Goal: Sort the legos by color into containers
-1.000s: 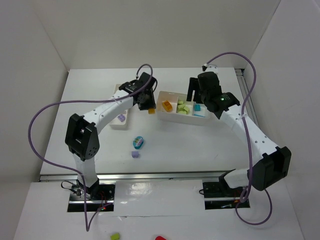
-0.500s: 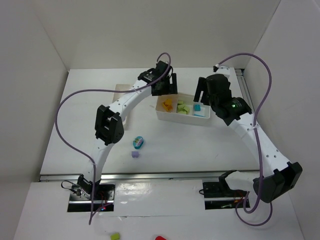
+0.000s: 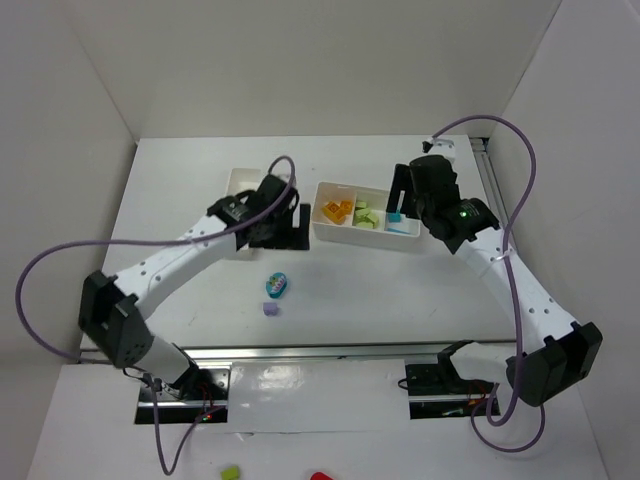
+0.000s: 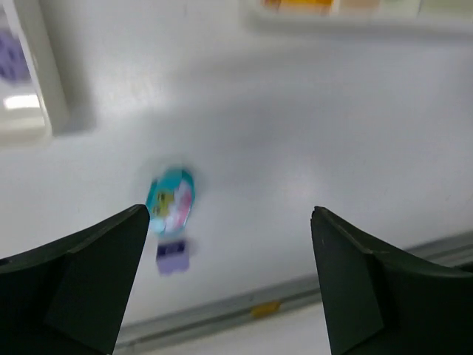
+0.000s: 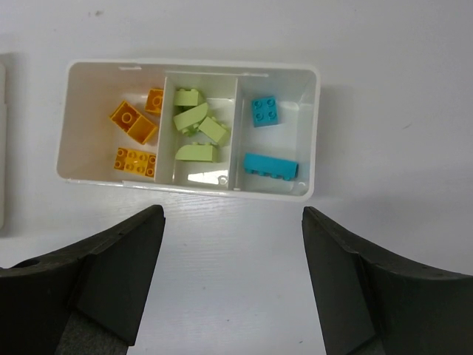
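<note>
Over to the left pincer (image 4: 229,222) first: released, jaws flung wide with nothing between them, hanging above the white table (image 4: 295,148). Down below the gap, hard by the finger on the left of this view, a teal rounded lego (image 4: 171,200) with a pale patch on top, and right beside it, nearer the wrist, a small purple brick (image 4: 172,255), both loose on the table and rather blurred. Farther out past that same finger, off to the left, the narrower tray (image 4: 33,111), with a purple smudge of a brick (image 4: 9,55) inside it at the picture's edge. Straight ahead, well beyond the fingertips, just the near wall of the three-compartment tray (image 4: 369,24). Back toward the wrist, a strip of metal rail (image 4: 222,314). Now the right pincer (image 5: 233,222): likewise released, jaws apart and holding nothing, poised above the table with that three-compartment tray dead ahead of the fingertips. In the left compartment as seen from this pincer, three orange-yellow bricks (image 5: 133,122). In the middle one, a jumble of four light green bricks (image 5: 199,129). In the right one, two teal bricks (image 5: 270,166), one square and one long, lying apart
</note>
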Motion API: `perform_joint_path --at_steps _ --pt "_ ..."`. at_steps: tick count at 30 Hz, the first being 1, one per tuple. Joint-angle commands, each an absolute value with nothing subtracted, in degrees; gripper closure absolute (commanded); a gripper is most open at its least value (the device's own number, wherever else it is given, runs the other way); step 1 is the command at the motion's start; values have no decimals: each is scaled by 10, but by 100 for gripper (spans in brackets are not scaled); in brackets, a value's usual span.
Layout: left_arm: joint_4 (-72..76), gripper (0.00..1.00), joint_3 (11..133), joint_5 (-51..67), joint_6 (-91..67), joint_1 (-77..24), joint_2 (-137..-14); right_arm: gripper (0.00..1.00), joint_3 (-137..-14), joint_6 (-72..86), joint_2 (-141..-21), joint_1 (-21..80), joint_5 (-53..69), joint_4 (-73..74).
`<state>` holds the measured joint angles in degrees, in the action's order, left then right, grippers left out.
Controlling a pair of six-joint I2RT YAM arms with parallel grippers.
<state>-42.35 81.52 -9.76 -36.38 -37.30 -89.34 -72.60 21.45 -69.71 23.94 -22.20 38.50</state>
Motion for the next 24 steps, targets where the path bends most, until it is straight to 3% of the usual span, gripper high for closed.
perform_joint_path --at_steps 1,6,18,24 --pt "-437 0 685 -99 -389 -396 -840 18 -716 220 -704 236 -200 345" --pt "-426 4 571 -72 -434 -422 -811 18 -727 215 -731 241 -185 333" --pt "-381 25 530 -94 -461 -439 -879 18 -727 214 -731 257 -185 332" --pt "-375 50 530 -117 -474 -439 -903 18 -727 214 -731 257 -191 337"
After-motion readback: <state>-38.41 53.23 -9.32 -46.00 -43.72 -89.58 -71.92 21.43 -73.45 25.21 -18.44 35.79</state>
